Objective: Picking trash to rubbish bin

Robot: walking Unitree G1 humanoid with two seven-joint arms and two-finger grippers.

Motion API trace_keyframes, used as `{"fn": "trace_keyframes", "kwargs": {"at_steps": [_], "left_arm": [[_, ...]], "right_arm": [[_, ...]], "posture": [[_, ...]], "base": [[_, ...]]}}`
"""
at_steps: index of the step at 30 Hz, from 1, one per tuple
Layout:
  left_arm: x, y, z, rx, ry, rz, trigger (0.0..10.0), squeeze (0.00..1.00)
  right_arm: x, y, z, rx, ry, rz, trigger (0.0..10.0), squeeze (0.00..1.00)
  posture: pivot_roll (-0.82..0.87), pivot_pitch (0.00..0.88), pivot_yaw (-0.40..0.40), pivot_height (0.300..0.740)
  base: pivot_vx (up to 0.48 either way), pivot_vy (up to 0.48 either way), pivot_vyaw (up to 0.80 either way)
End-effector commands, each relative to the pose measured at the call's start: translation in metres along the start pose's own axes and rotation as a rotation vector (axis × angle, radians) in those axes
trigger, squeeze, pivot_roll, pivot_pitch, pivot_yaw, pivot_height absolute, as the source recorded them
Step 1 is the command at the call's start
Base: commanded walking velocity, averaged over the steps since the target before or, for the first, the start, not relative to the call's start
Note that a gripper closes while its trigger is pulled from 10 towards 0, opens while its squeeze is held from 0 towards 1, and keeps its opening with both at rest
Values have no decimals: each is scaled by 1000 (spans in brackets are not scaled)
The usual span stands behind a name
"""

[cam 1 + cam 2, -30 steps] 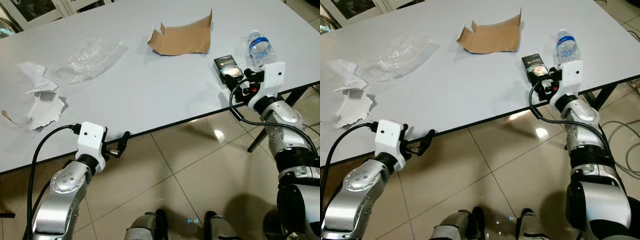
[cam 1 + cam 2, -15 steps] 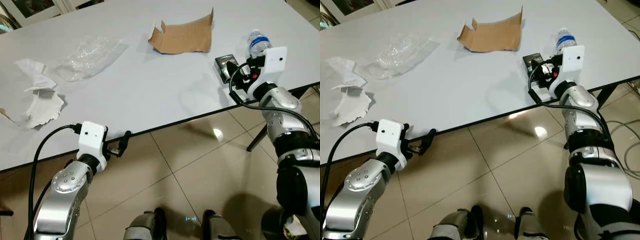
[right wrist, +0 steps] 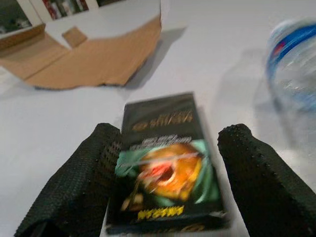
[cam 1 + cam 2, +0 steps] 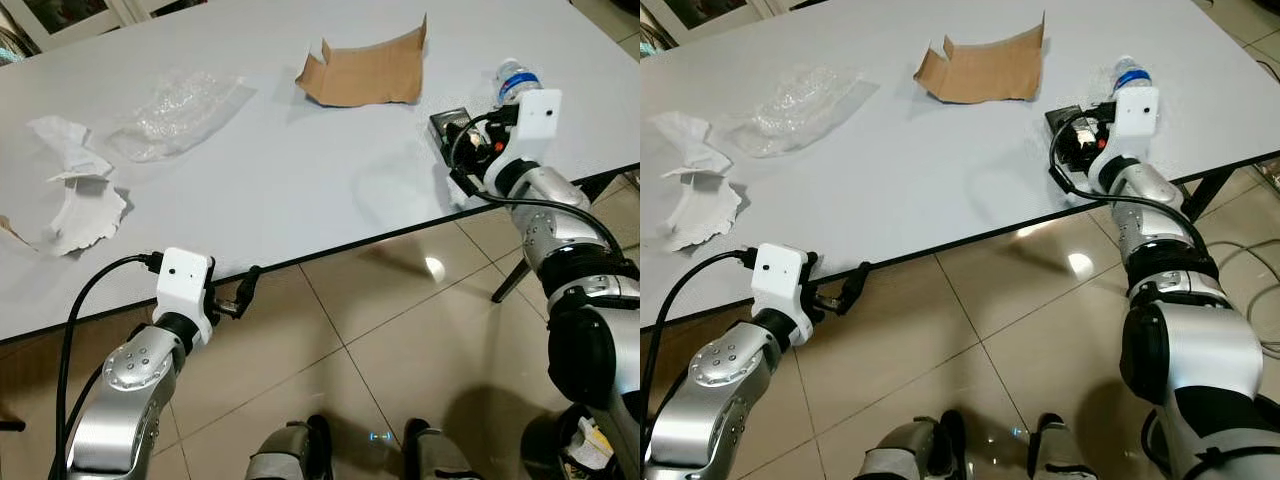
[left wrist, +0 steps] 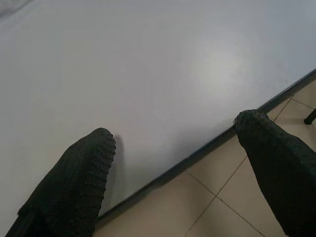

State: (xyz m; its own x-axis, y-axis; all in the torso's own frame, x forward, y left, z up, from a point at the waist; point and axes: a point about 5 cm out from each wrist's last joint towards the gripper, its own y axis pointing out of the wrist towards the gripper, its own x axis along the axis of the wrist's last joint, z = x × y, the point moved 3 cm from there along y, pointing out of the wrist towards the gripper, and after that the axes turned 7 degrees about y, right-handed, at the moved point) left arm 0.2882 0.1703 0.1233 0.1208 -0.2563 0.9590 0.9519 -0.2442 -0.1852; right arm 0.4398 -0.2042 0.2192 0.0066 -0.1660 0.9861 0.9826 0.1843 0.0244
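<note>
Right gripper [image 3: 168, 168] jaws spread wide, one finger [image 3: 74, 182] on each side of the dark cigarette packet [image 3: 165, 168], nothing clamped yet; left finger looks touching or just beside the packet's long edge, right finger apart from it. Packet lies flat on the white table [image 4: 300, 190] close to the near edge, water bottle [image 4: 1124, 72] just beside it, torn cardboard piece [image 4: 365, 72] farther back. Risks, as I judge them: the packet is thin and flat, so closing at this height could skate over the top or shove it sideways; uneven finger contact could spin it toward the bottle or off the table edge; bottle is near enough that the outer finger may knock it rolling. Wrist view is blurred, so exact finger height can't be read. Right arm reaches forward over the table edge, wrist angled down onto the packet. Left gripper [image 5: 173, 148] also spread, holding nothing, idling at the near table edge with forearm low. Crumpled paper [image 4: 80, 200] and clear plastic wrap [image 4: 180, 115] untouched on the left.
</note>
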Motion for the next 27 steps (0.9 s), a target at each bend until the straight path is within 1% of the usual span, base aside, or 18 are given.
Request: {"fn": "trace_keyframes", "kwargs": {"at_steps": [1, 6, 8, 10, 11, 16, 20, 21, 22, 23, 25, 26, 27], "left_arm": [[-2, -5, 4, 24, 7, 8, 10000, 0], [-2, -7, 4, 26, 7, 9, 10000, 0], [-3, -7, 4, 28, 8, 11, 10000, 0], [-3, -8, 5, 29, 8, 13, 10000, 0], [-4, -8, 5, 29, 9, 15, 10000, 0], [-4, -9, 4, 23, 10, 18, 10000, 0], [-5, -9, 3, 21, 10, 21, 10000, 0], [-5, -9, 3, 20, 10, 22, 10000, 0], [-5, -9, 3, 20, 10, 22, 10000, 0], [-5, -9, 3, 20, 10, 23, 10000, 0], [-5, -9, 2, 20, 9, 24, 10000, 0], [-5, -9, 2, 20, 9, 24, 10000, 0], [-5, -10, 2, 20, 8, 25, 10000, 0]], "right_arm": [[-3, 3, 8, 23, 12, 26, 10000, 0], [-5, 5, 11, 15, 19, 40, 10000, 0], [-8, 5, 10, -1, 38, 54, 10000, 0], [-13, 4, 7, -26, 34, 75, 10000, 0], [-18, 3, 5, -46, 34, 101, 10000, 0], [-27, 2, 4, -52, 39, 147, 10000, 0], [-30, 1, 3, -59, 36, 163, 10000, 0], [-30, 0, 3, -56, 43, 167, 6471, 0], [-31, 0, 3, -54, 48, 170, 6902, 0], [-33, 0, 3, -51, 49, 177, 4980, 0], [-34, 0, 3, -51, 51, 181, 4980, 0], [-35, 0, 3, -50, 48, 185, 2941, 0], [-36, -1, 4, -49, 45, 187, 0, 0]], "posture": [[145, 268, 167, 740], [150, 271, 165, 740], [151, 272, 165, 740], [151, 273, 166, 740], [150, 274, 167, 740], [147, 279, 169, 740], [147, 281, 168, 740], [148, 282, 168, 740], [148, 282, 168, 740], [147, 285, 168, 740], [147, 286, 168, 740], [148, 288, 167, 740], [148, 288, 167, 740]], "base": [[0, 0, 0], [0, 0, 0], [0, 0, 0], [0, 0, 0], [0, 0, 0], [0, 0, 0], [0, 0, 0], [0, 0, 0], [0, 0, 0], [0, 0, 0], [0, 0, 0], [0, 0, 0], [0, 0, 0]]}}
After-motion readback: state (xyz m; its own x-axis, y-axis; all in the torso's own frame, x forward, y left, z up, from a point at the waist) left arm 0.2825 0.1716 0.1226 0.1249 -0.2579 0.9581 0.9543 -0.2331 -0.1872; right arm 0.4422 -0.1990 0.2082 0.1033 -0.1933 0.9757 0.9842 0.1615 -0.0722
